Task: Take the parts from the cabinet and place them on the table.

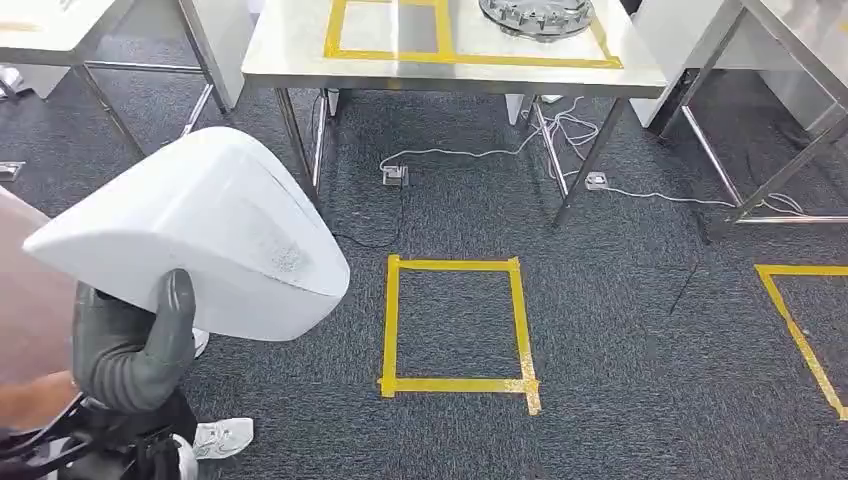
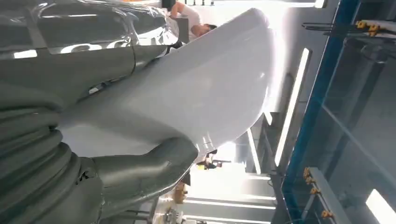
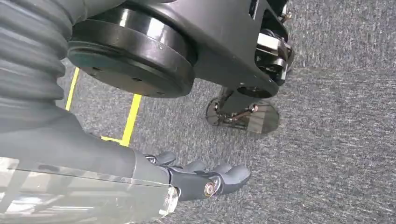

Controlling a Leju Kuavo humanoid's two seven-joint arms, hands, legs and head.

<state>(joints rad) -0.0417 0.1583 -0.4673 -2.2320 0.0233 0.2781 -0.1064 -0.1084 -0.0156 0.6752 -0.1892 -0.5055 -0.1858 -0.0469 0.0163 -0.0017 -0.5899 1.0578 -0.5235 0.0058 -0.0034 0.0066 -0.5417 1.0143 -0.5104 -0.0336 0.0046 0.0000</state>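
Observation:
A large white moulded part (image 1: 210, 235) is held up at my lower left, and my left hand (image 1: 135, 350) grips it from below with its grey thumb over the near edge. The left wrist view shows the same white part (image 2: 201, 93) lying across the hand (image 2: 140, 172). Ahead stands the steel table (image 1: 300, 60) with a yellow tape outline (image 1: 440, 58) on its top. A round metal part (image 1: 535, 15) lies at the table's far right. My right hand (image 3: 201, 179) hangs over the carpet, holding nothing, its fingers loosely stretched.
A yellow tape square (image 1: 455, 325) marks the carpet before the table, and another outline (image 1: 800, 330) lies at the right. Cables and floor sockets (image 1: 560, 130) run under the table. More steel tables stand left (image 1: 60, 30) and right (image 1: 790, 40). A person's white shoe (image 1: 225, 435) is by my left side.

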